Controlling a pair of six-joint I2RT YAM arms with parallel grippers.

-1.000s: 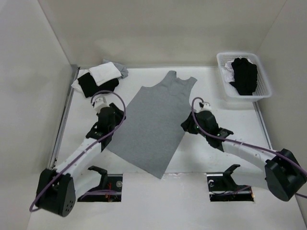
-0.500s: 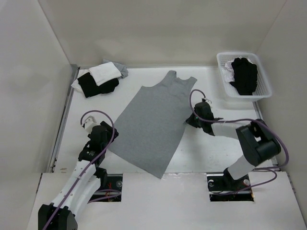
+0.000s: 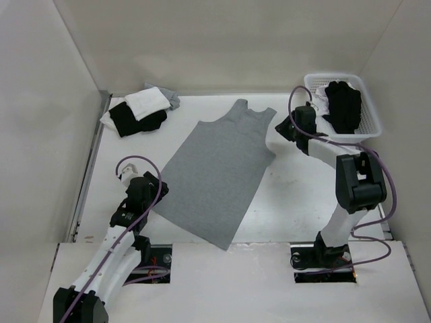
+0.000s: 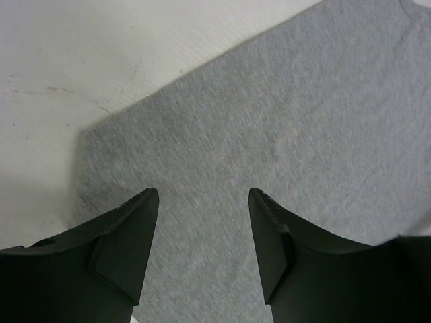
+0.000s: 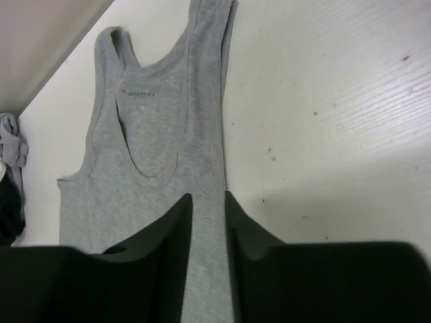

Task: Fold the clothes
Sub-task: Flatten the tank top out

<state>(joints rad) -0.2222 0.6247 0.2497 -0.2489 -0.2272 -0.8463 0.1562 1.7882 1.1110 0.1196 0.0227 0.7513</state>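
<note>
So, pre-grasp stage: the grey tank top lies flat and unfolded, diagonal across the table, neck far-right, hem near-left. Left gripper hovers over the near-left hem corner, jaws wide, nothing held. Right gripper sits at the far-right shoulder strap, jaws narrow with strap edge in the gap; can't tell if it's pinched. Next, I'd guess: both pinch their edges, then carry one side over.

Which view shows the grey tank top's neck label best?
Right wrist: the tank top lies close, its neck label visible. Top external shows the whole garment, label too small; left wrist only a plain corner.
</note>
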